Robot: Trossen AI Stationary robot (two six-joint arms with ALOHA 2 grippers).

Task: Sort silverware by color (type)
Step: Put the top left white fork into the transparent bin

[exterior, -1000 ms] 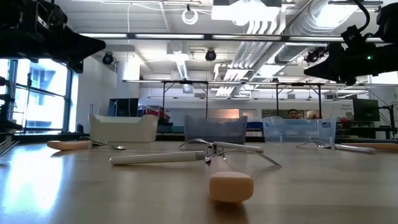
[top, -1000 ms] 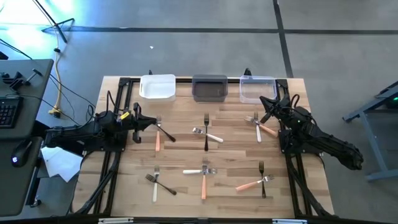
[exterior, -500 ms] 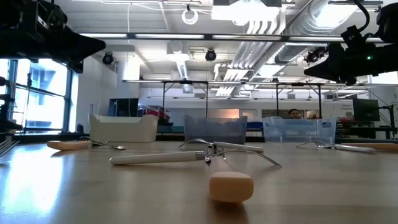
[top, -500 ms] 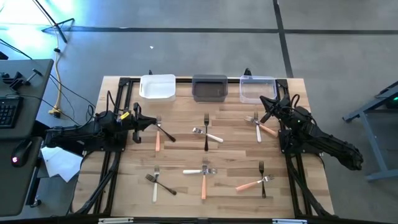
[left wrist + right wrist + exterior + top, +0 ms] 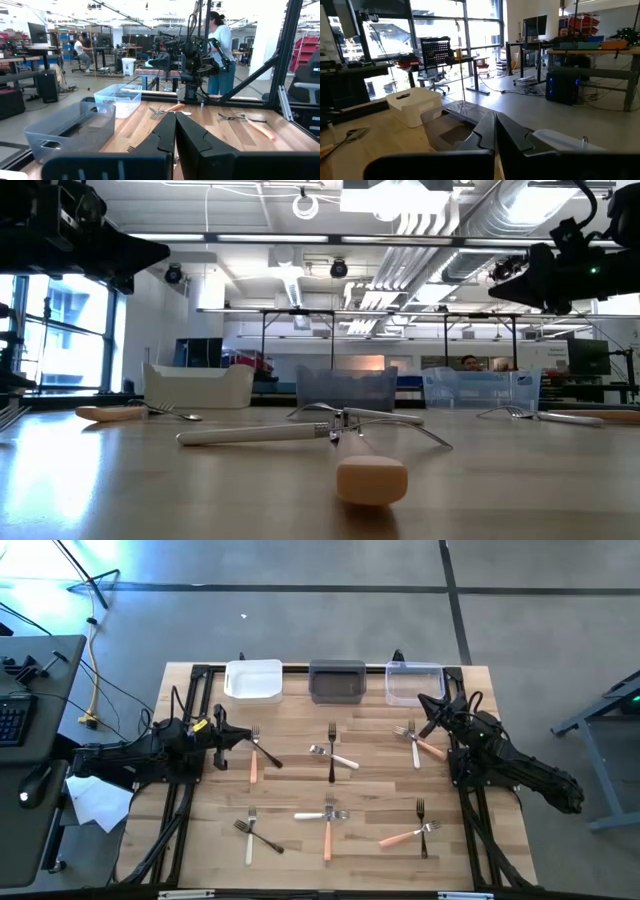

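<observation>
Nothing has been sorted yet, by the look of it: the three bins at the far edge of the table (image 5: 300,840) appear empty, and every fork lies on the wood. From left to right along that edge are set a white bin (image 5: 253,679), a grey bin (image 5: 337,681) and a clear bin (image 5: 414,683), presumably one for each handle colour.

The forks are scattered in loose clusters, probably so that colours must be separated. On the left, a peach-handled fork (image 5: 254,757) is crossed by a black-handled fork (image 5: 268,754), just beside the left gripper (image 5: 240,738). Nearer the front, a white-handled fork (image 5: 250,837) is crossed by another dark one. In the middle lie a black-handled fork (image 5: 332,755) and a white-handled one (image 5: 336,757), with a peach fork (image 5: 328,830) and a white one crossing below. On the right, a white and a peach fork (image 5: 424,746) lie just beside the right gripper (image 5: 429,716); a further peach fork (image 5: 408,836) and a black one are nearer the front.

The left gripper is clenched, its fingers (image 5: 165,137) pressed together with nothing between them. The right gripper, seen pointing toward the bins, is likewise closed and empty, its fingers (image 5: 492,134) meeting.
</observation>
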